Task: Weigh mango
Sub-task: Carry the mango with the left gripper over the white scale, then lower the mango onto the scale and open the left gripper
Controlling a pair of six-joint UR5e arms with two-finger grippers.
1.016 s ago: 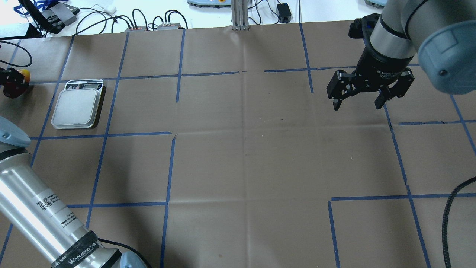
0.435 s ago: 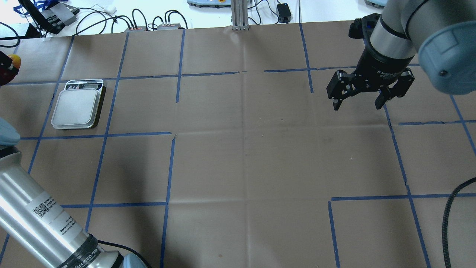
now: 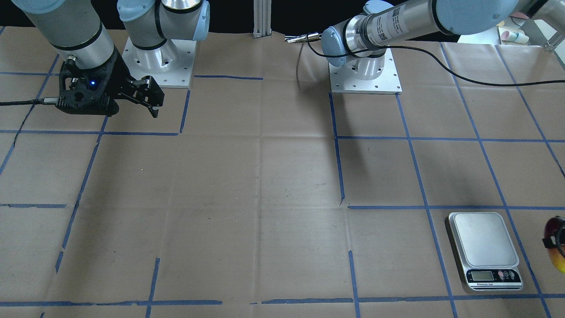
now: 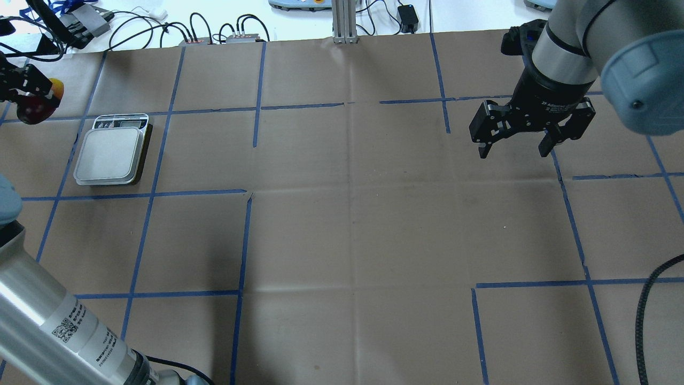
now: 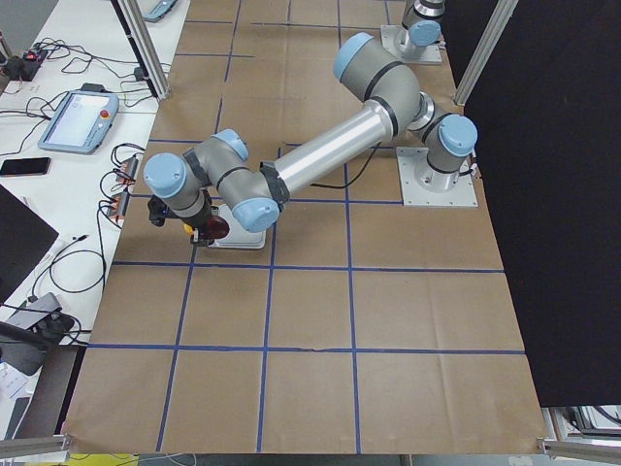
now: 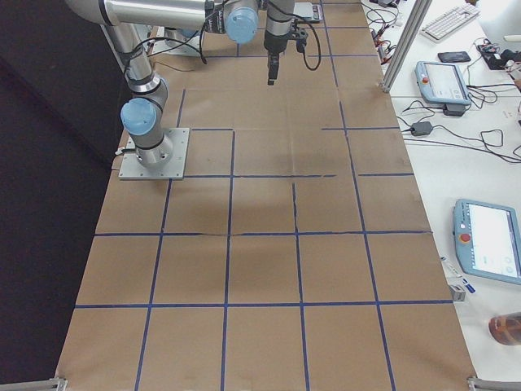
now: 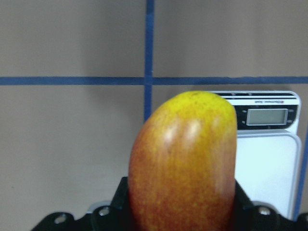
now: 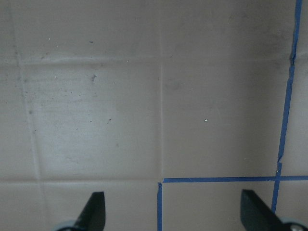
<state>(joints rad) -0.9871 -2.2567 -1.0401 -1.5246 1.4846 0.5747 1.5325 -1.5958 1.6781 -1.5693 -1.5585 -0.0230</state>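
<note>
My left gripper [image 4: 26, 99] is shut on the mango [image 4: 36, 102], red at one end and yellow at the other, and holds it above the table at the far left edge. The mango fills the left wrist view [image 7: 185, 163], with the scale [image 7: 267, 159] behind and to the right of it. The white digital scale [image 4: 111, 151] lies on the table right of the mango, its platform bare; it also shows in the front-facing view [image 3: 484, 249]. The mango [image 3: 557, 240] sits at that view's right edge. My right gripper [image 4: 513, 144] is open and empty over the far right of the table.
The table is covered in brown paper with blue tape lines [image 4: 251, 107]. Cables and small boxes [image 4: 214, 32] lie beyond the far edge. A metal post [image 4: 344, 21] stands at the far middle. A black cable [image 4: 649, 310] hangs at the right.
My left gripper with the mango has moved up and rightward toward the scale. The right arm has not moved.
</note>
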